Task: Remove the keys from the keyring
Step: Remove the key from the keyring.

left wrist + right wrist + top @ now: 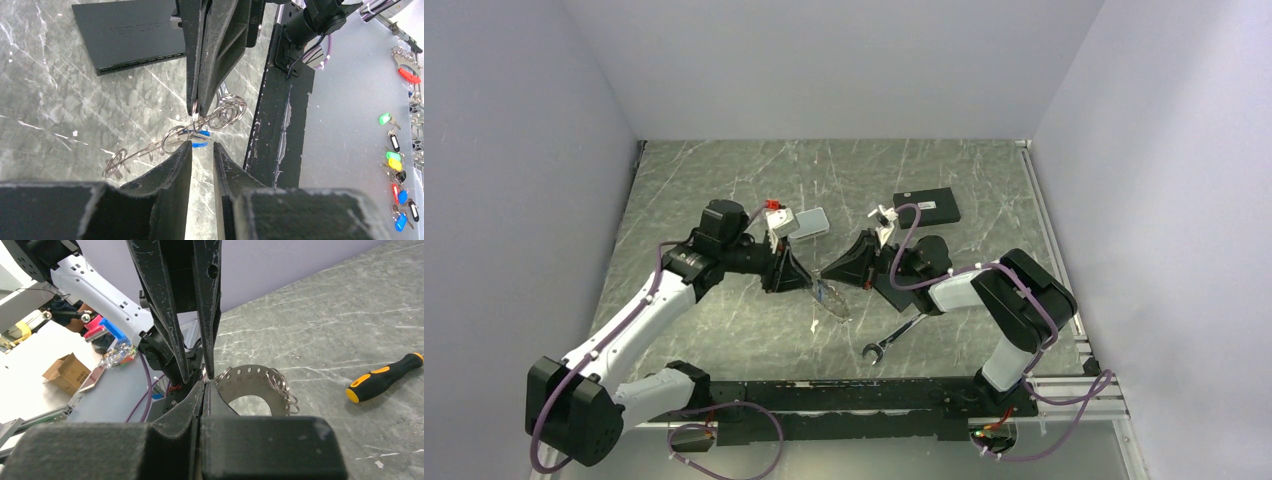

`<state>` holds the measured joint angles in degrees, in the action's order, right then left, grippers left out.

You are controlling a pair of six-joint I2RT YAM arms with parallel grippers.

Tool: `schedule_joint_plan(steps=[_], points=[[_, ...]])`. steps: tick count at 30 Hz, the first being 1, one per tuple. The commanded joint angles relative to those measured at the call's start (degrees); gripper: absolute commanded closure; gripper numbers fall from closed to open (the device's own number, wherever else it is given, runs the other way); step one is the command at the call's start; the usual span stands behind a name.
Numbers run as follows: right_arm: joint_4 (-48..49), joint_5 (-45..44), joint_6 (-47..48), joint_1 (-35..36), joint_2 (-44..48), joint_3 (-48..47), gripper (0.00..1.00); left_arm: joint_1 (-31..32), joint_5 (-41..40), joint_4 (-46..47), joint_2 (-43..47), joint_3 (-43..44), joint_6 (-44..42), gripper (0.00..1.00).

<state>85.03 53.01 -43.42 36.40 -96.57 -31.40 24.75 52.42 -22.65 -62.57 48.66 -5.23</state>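
progress: barely started imo, small grey metal keys (229, 109) and the blue plastic-tagged piece (201, 143) all look hooked on the thin grey metal keyring (830, 297), mid-worktop toward the near edge | right hand (195, 106) pinched on the keyring's wire, left hand (202, 150) fingers apart, gripping nothing | dark marbled worktop (724, 180), plain pale walls (824, 60)
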Motion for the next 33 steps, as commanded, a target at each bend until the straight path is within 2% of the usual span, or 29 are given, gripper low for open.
schedule_joint_plan(steps=[1, 9, 11, 16, 20, 21, 23, 25, 27, 30, 33], points=[[13.1, 0.0, -1.2, 0.2, 0.2, -0.2, 1.00, -0.5, 1.2, 5.1, 1.1, -0.8, 4.7, 0.73], [13.1, 0.0, -1.5, 0.3, -0.2, -0.3, 1.00, -0.4, 3.6, 14.1, -0.1, -2.5, 9.9, 0.74], [13.1, 0.1, -1.6, 0.3, -0.3, -0.4, 1.00, -0.1, 3.4, 15.1, -0.3, -2.8, 10.4, 0.79], [13.1, 0.1, -1.5, 0.4, -0.2, -0.4, 1.00, 0.0, 2.9, 13.4, -0.2, -2.5, 9.9, 1.00], [13.0, 1.1, -1.0, 0.3, -0.4, -0.8, 1.00, 0.0, 2.9, 8.6, -0.3, -0.3, 8.0, 1.00], [13.0, 1.9, -0.5, 0.3, -0.4, -1.1, 0.99, 0.0, 1.8, 6.1, -0.6, 0.9, 7.2, 1.00], [12.5, 3.4, 0.9, 0.0, -0.3, -1.4, 0.84, 0.0, 0.4, 0.4, -1.4, 4.2, 4.2, 1.00], [7.6, 5.6, 5.1, -0.2, 0.9, -2.2, 0.75, 0.1, -0.9, -5.8, -2.9, 7.7, 1.6, 1.00], [-1.4, 6.7, 13.0, -0.2, 3.6, -2.6, 0.67, 0.2, -1.0, -11.5, -5.4, 11.2, -1.5, 1.00], [-11.9, 8.4, 21.2, -0.5, 6.0, -3.6, 0.62, 0.6, -3.0, -16.9, -7.0, 14.7, -2.5, 1.00], [-22.2, 8.4, 28.0, -1.2, 7.3, -5.3, 0.61, 2.0, -4.9, -20.6, -8.2, 16.7, -3.3, 1.00]])
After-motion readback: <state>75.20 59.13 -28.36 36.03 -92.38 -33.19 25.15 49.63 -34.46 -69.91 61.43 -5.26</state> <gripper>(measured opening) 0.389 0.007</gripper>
